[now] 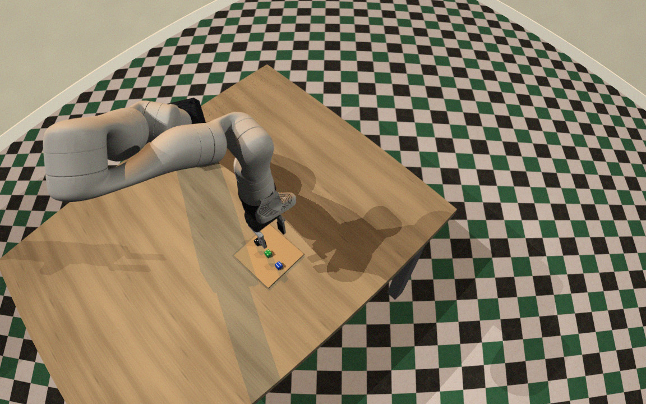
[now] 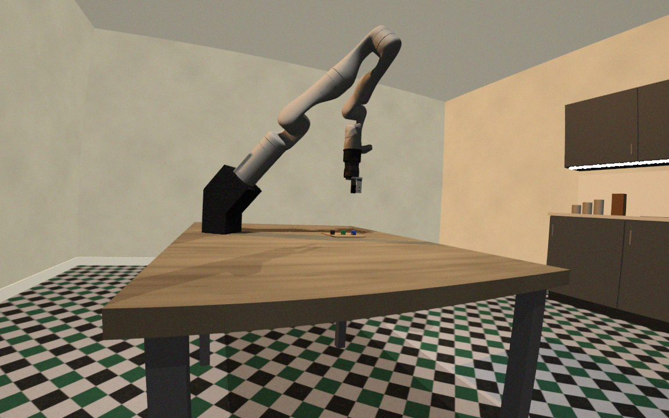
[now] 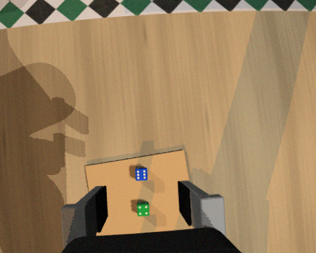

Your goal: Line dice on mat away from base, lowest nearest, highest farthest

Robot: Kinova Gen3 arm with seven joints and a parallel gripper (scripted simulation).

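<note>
Above the mat (image 1: pixel 250 257) (image 2: pixel 346 235) (image 3: pixel 116 176): gripper (image 1: pixel 272 233) (image 2: pixel 356 192) (image 3: pixel 142 199), fully open, holding nothing
On the mat: black die (image 1: pixel 256 242) (image 2: pixel 332 232), green four (image 1: pixel 268 253) (image 2: pixel 342 232) (image 3: pixel 143 209), blue six (image 1: pixel 278 265) (image 2: pixel 353 233) (image 3: pixel 141 174)

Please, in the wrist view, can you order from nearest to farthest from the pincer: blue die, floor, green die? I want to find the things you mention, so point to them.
1. Green die (image 1: pixel 268 253) (image 2: pixel 342 233) (image 3: pixel 143 209): low, between the fingers in the picture.
2. Blue die (image 1: pixel 278 265) (image 2: pixel 353 233) (image 3: pixel 141 174): beyond it, on the mat.
3. Floor (image 1: pixel 516 211) (image 2: pixel 284 374) (image 3: pixel 71 10): top edge.
</note>
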